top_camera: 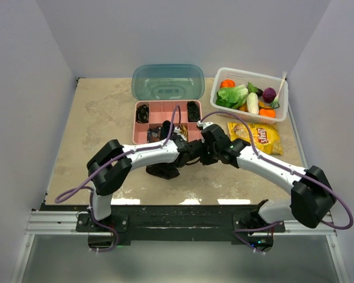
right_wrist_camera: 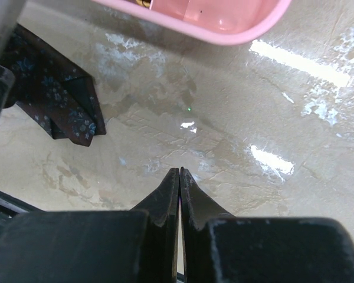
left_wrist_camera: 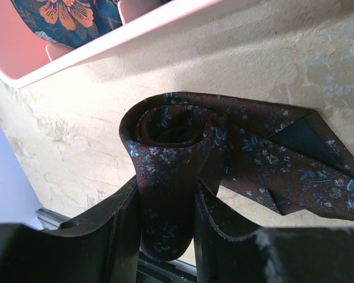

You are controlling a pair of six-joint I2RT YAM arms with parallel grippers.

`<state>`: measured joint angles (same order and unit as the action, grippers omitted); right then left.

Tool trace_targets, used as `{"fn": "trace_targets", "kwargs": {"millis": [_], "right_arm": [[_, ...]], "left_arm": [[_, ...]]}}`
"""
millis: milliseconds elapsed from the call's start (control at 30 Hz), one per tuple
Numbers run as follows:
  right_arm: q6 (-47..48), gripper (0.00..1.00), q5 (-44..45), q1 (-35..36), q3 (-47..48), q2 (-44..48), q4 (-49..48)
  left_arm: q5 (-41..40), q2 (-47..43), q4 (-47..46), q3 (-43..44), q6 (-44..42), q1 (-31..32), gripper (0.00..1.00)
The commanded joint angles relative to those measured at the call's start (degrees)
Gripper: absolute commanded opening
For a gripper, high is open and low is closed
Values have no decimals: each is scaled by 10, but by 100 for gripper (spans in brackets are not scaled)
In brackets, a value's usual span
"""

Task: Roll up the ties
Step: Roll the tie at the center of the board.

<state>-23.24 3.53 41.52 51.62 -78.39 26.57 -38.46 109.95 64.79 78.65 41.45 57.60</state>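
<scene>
- The left gripper (left_wrist_camera: 165, 203) has its jaws pinching the rolled coil of the dark maroon floral tie (left_wrist_camera: 242, 147). The tie's pointed end lies flat on the tabletop (left_wrist_camera: 76, 135) toward 3 o'clock in the wrist view.
- The tie sits at 6 o'clock of the pink compartment tray (left_wrist_camera: 115, 36), apart from its wall.
- The right gripper (right_wrist_camera: 180, 175) is above the tabletop, jaws pressed together on nothing.
- 1 blue-and-orange floral tie (left_wrist_camera: 71, 15) lies inside a tray compartment.

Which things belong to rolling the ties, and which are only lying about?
Job: dark maroon flowered tie in the left gripper; pink plastic compartment tray.
Lying about: black coiled cables; teal plastic lid; white basket of vegetables; yellow crisp bag.
</scene>
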Motion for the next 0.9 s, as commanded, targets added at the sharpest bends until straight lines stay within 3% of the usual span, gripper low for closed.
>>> {"fn": "trace_targets", "kwargs": {"millis": [0, 233, 500, 867], "right_arm": [[-13, 4, 8, 2, 4, 26, -27], [-14, 4, 5, -10, 0, 7, -34], [-10, 5, 3, -25, 3, -3, -35], [-11, 5, -13, -40, -5, -6, -39]], "left_arm": [[-29, -12, -20, 5, 34, 5, 30], [-68, -77, 1, -66, 52, -20, 29], [-149, -83, 104, -89, 104, -36, 27], [-162, 35, 101, -35, 115, -21, 25]]}}
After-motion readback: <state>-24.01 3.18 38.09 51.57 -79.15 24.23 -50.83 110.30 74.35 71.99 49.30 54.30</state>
